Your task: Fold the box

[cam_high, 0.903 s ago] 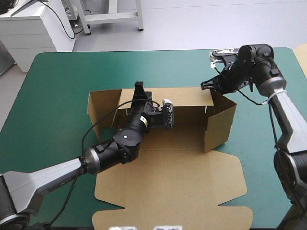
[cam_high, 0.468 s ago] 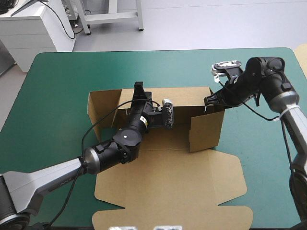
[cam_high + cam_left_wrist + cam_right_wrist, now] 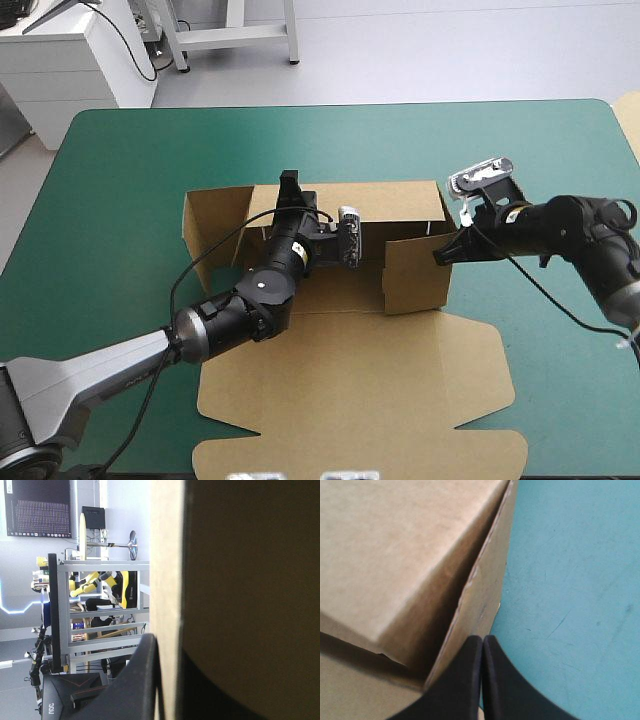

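Brown box (image 3: 350, 400) beside right gripper (image 3: 438, 257)

Left gripper (image 3: 290, 185) & its arm lie across the box (image 3: 350, 400) middle: no way thru there. Far wall (image 3: 390, 200) & right wall (image 3: 415, 275) stand up, block low moves. Right gripper (image 3: 441, 256) is tight vs. right wall. Bare teal-green cover (image 3: 130, 170) all round, most at far & left side = free room.

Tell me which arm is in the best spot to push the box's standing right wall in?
The right arm, probably. The right pincer, shut to a point, sits right at the box's raised right wall. The left pincer is clamped on the back wall, holding it upright.
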